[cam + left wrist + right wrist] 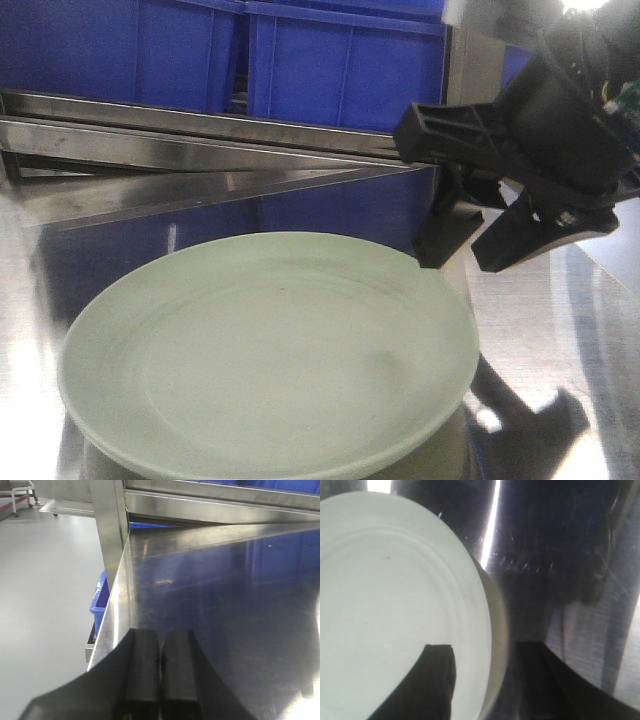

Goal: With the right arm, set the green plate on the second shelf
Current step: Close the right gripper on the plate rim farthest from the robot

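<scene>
We see the green plate (270,350) lying flat on the steel shelf (590,330), near us and left of centre. Our right gripper (465,258) hangs at its far right rim, released, with one finger over the plate and one outside it. Our left gripper (160,645) is clenched with its fingers pressed together, low over the steel.

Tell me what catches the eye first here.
The green plate dominates, filling the front view's foreground on a shiny steel surface. The black right gripper hangs open at its right rim; in the wrist view, one finger is over the plate and the other outside it. Behind, blue bins fill the top of the view.
</scene>
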You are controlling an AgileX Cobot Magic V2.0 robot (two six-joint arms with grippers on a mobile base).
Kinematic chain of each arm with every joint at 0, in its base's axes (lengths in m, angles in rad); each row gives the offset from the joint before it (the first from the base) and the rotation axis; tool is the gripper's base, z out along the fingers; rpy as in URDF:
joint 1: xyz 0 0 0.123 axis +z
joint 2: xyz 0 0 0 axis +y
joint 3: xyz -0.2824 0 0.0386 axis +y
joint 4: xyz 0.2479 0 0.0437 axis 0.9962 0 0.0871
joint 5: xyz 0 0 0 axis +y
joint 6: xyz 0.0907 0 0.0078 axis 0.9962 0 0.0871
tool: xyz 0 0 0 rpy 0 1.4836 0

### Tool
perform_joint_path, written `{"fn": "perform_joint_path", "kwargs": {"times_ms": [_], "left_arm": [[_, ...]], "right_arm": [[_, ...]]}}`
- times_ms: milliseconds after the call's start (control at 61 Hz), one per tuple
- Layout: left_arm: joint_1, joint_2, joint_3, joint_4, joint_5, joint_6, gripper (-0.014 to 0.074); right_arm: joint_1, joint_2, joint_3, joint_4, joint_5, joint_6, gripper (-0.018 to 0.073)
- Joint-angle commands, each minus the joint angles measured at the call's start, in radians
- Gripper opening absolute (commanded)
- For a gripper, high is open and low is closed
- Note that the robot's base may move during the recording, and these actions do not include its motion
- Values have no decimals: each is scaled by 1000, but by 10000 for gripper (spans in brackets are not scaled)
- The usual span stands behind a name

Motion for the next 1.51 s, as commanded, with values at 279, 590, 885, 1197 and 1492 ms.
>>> {"fn": "perform_joint_path", "kwargs": {"times_ms": [279, 590, 885, 1197, 1492], "left_arm": [[-1, -21, 40, -1, -80, 0, 124], [-1, -21, 40, -1, -80, 0, 124], [-1, -21, 40, -1, -80, 0, 124], [-1, -21, 40, -1, -80, 0, 124], [-1, -21, 40, -1, -80, 0, 124]], "right_arm": [[1, 20, -37, 13, -55, -1, 403], [1, 61, -37, 13, -56, -1, 403], [1, 74, -39, 24, -85, -1, 403], [1, 82, -39, 32, -94, -1, 403], [1, 83, -39, 32, -102, -1, 403]]}}
